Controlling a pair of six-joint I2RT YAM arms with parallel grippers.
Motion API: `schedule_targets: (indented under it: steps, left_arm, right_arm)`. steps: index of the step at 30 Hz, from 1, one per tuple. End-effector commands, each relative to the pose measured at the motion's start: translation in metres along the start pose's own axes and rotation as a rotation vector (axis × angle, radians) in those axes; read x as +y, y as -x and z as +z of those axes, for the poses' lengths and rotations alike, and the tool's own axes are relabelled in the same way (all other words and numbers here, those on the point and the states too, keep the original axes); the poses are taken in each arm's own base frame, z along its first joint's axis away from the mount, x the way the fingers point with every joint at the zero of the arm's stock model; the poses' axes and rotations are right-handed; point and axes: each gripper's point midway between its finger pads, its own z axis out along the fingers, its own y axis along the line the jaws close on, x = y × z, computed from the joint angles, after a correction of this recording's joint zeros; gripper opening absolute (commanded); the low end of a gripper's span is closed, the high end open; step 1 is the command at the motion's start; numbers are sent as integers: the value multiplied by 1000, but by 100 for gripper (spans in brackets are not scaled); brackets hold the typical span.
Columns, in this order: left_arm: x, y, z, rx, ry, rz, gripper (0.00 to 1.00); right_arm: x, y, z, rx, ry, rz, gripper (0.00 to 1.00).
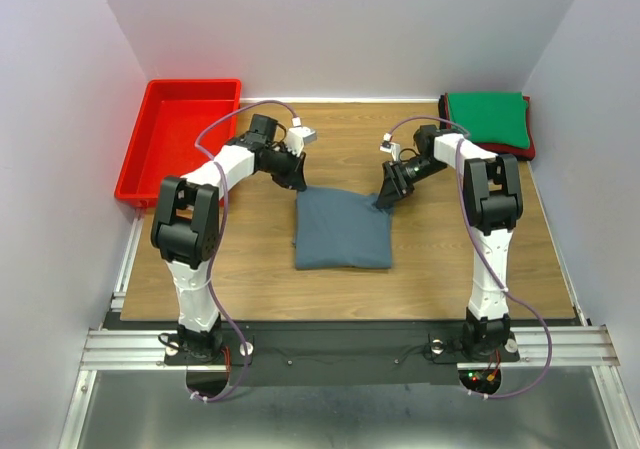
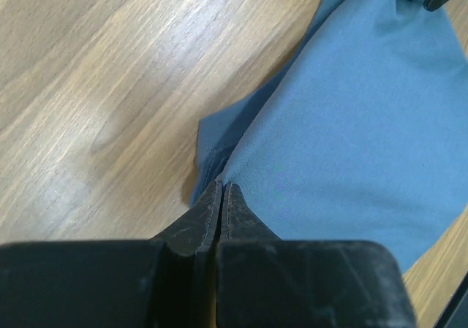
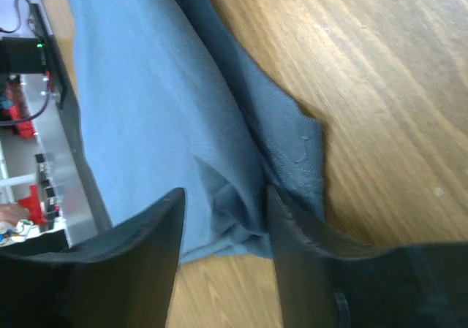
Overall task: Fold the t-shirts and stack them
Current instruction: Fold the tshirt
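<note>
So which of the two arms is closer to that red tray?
Left. The left gripper sits at the far left corner of the blue-grey t-shirt, on the side of the red tray. The right gripper sits at its far right corner, farther from the tray.

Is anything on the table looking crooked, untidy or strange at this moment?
Only the blue shirt. Its far right corner is bunched, with uneven layers, inside the open right tool. At its far left corner a lower layer sticks out beside the shut left tool. Nothing else stands out.
</note>
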Motion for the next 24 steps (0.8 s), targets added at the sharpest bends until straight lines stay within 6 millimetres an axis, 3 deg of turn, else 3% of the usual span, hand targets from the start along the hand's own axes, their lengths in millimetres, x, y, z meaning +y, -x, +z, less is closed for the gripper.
schedule_targets:
  steps: [1,5,8,18,22,24]
  left_arm:
    - [8,3,-3,-1,19,20,0]
    - [25,-9,14,28,45,15,0]
    - [36,0,20,18,68,24,0]
    - [45,-9,29,50,73,41,0]
    - [45,-11,29,52,78,52,0]
    - [46,-11,29,50,80,55,0]
  right_arm:
    - [-18,-12,3,64,-83,-12,48]
    - [-13,1,-1,33,-76,-22,29]
    - [-5,12,-5,4,-62,-32,20]
    - [23,49,-35,-88,-84,-104,19]
    - [18,53,-39,-89,-123,-82,26]
    - [6,48,-36,-67,-156,-54,26]
